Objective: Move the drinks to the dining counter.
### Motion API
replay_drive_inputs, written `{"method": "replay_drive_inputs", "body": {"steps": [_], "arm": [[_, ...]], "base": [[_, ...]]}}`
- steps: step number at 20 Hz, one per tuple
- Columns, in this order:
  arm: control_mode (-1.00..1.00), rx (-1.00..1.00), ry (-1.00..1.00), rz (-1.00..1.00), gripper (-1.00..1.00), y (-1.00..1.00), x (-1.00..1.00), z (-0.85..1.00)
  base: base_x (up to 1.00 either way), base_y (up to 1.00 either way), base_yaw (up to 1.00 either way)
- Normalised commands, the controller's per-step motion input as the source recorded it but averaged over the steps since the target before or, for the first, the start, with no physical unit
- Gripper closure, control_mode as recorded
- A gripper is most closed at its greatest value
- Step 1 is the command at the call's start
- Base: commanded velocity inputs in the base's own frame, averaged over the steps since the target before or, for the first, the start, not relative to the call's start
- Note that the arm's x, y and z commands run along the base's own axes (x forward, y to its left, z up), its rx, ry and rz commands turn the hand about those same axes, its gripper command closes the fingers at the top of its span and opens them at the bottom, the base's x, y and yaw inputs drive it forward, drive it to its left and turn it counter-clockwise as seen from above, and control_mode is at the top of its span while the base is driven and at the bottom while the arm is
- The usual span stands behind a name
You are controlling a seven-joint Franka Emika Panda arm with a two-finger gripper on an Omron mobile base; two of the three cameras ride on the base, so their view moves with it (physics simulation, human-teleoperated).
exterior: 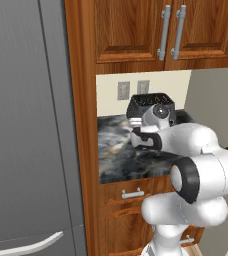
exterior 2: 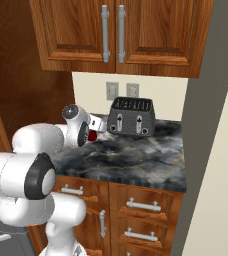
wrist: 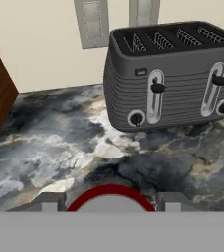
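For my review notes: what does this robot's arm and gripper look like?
The arm is built of glossy white, rounded segments with black rings at the joints and a grey disc cap on the wrist. No cables or markings are visible. The gripper ends in two small grey finger tips.

Even, bright, rendered light; everything sharp.
Soft, flat light falls from above with no glare; the toaster [wrist: 170, 78] casts a faint shadow on the marbled countertop [wrist: 74, 142], the wall cabinets [exterior 2: 121, 35] shade the wall below, and no edges blur.

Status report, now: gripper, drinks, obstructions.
Gripper shut on red can, above the worktop. Toaster ahead, apart from the can. Carton unseen.
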Motion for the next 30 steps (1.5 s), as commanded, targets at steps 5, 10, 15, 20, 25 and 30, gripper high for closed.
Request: {"method": "replay_drive_inputs", "body": {"steps": [5,10,15,20,25,30], "arm": [[-1.00,0.11,0.00,-0.04,1.00,-0.16,-1.00,0.93],[-1.00,0.13,0.06,-0.05,1.00,-0.17,-1.00,0.97],[-1.00,0.03,-0.01,-0.05,1.00,-0.05,-0.69,0.17],[1.00,0.00,0.00,0.00,1.00,0.00,-0.11,0.00],[1.00,0.00,0.00,0.00,1.00,0.00,0.00,0.00],[1.00,0.00,0.00,0.00,1.00,0.00,0.00,0.00]], "base": [[0.00,0.00,0.00],[0.00,0.00,0.00],[0.00,0.00,0.00],[-0.16,0.00,0.00],[-1.00,-0.02,-0.01],[-1.00,-0.20,0.23]]}}
